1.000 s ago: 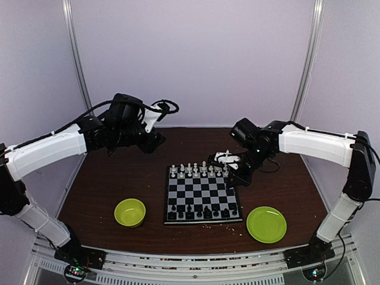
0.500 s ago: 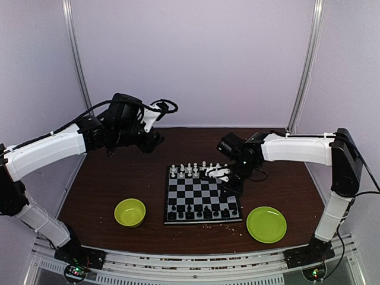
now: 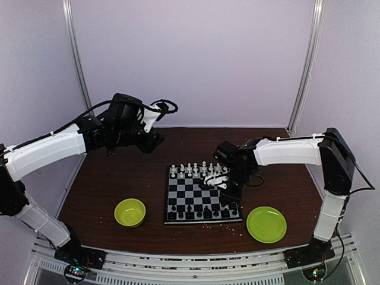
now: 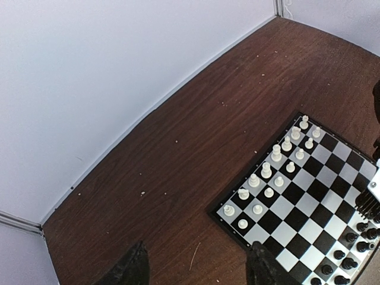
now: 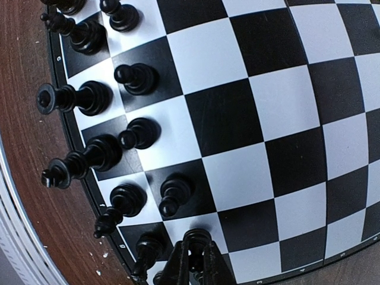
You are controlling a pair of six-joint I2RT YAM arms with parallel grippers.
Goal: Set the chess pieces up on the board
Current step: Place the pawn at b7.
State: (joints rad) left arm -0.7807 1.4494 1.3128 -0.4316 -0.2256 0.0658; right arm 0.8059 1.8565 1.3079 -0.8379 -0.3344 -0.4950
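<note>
The board (image 3: 200,193) lies in the middle of the table. White chess pieces (image 3: 199,170) stand in its two far rows and black chess pieces (image 3: 202,211) in its two near rows. My right gripper (image 3: 217,183) hangs low over the board's right half. In the right wrist view the right gripper (image 5: 197,248) is shut on a black pawn (image 5: 197,236) that stands at a white square beside the other black pieces (image 5: 133,78). My left gripper (image 3: 155,139) is raised over the back left of the table. In its wrist view the left gripper (image 4: 196,268) is open and empty, with the board (image 4: 309,199) to its right.
A green bowl (image 3: 130,212) stands left of the board near the front edge. A round lime-green plate (image 3: 266,224) lies at the board's front right. Small crumbs lie on the brown table (image 3: 119,178) near the board's front edge.
My right arm has swung left and nearer, from the board's far right corner to low over its right half. The left arm has not moved.
</note>
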